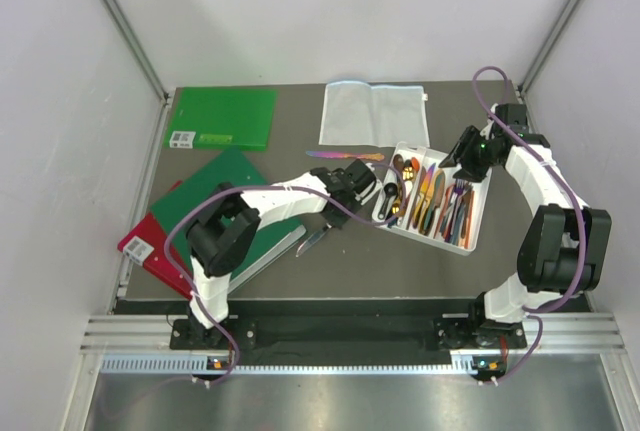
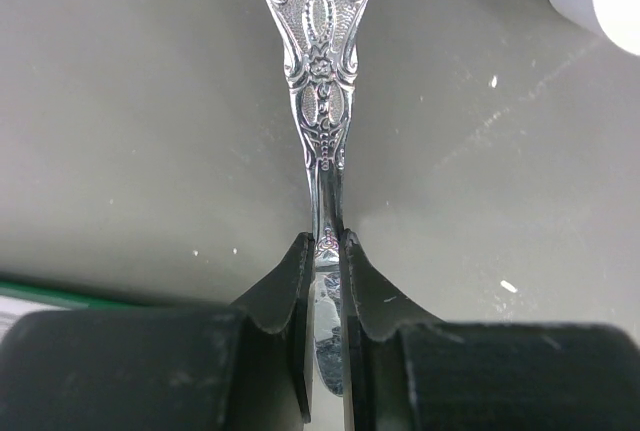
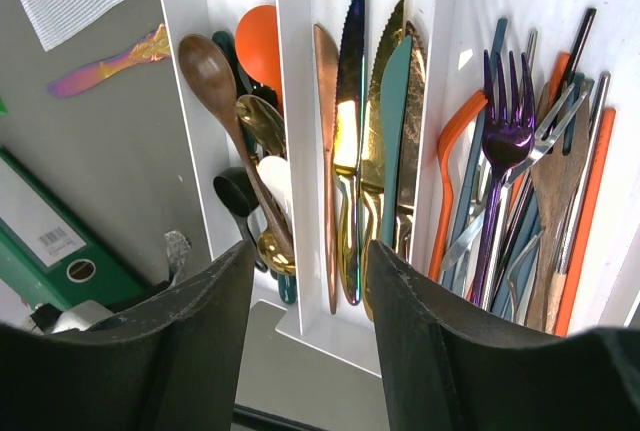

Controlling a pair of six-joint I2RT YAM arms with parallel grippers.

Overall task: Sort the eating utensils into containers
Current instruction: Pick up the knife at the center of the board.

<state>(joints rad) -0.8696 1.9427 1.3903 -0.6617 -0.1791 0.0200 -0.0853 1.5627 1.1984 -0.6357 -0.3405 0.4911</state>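
**Grey table (image 1: 400, 273), sorting underway**

Left fingers (image 2: 285, 291) clamped on neck of ornate embossed silver metal utensil (image 2: 318, 101), near white plastic divided tray (image 1: 432, 241). Right fingers (image 3: 200, 311) apart, empty, above tray. Utensil prob. stiff, light, slick; narrow neck suits grip.

The silver utensil (image 2: 318, 81) is bright polished metal, its handle embossed and rough. The tray (image 3: 295, 101) is smooth, glossy white plastic. Inside the tray a gold knife (image 3: 347, 151) shines mirror-like and a purple fork (image 3: 505, 121) gleams metallic. The desk (image 2: 130, 121) looks matt grey.
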